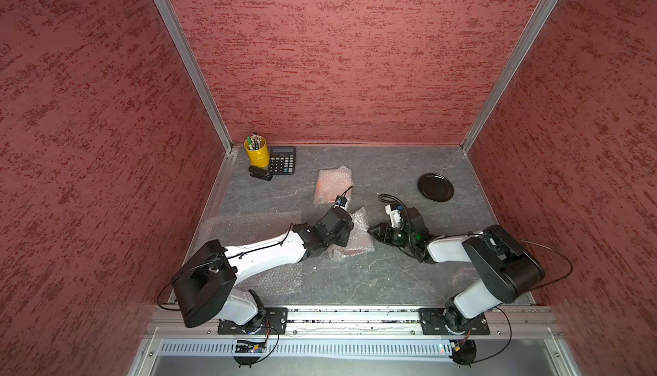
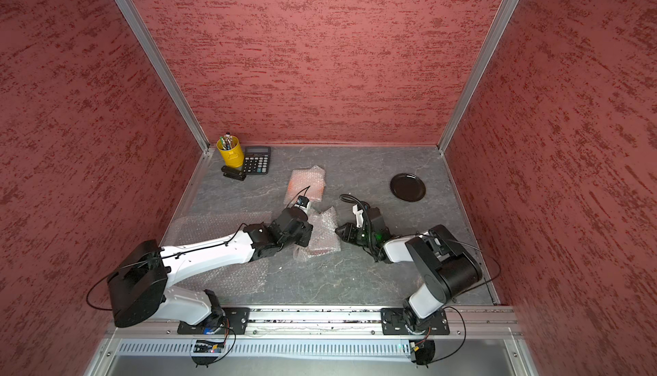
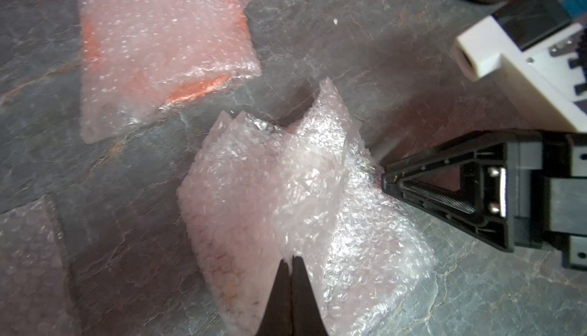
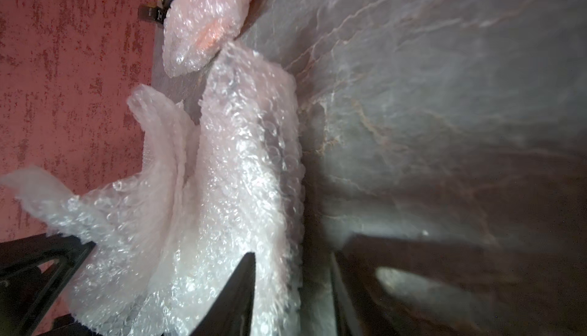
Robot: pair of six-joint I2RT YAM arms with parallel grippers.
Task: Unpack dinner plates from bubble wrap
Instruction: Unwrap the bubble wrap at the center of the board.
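Observation:
A glossy black dinner plate [image 1: 435, 187] [image 2: 408, 187] lies bare at the back right. Behind the middle, an orange plate shows through its bubble wrap bundle [image 1: 334, 186] [image 3: 165, 48]. A second bubble wrap bundle [image 1: 359, 237] [image 2: 325, 232] sits mid-table between both arms; a faint reddish tint shows through it, but its contents are unclear. My left gripper [image 3: 292, 258] is shut on a raised fold of this bundle. My right gripper [image 4: 292, 255] [image 1: 371, 230] stands open at the bundle's right edge, its jaws either side of the wrap's rim.
A flat sheet of bubble wrap [image 1: 249, 228] lies under the left arm. A yellow pen cup [image 1: 256, 151], a calculator [image 1: 282, 160] and a black stapler [image 1: 260, 173] stand in the back left corner. Red walls enclose three sides.

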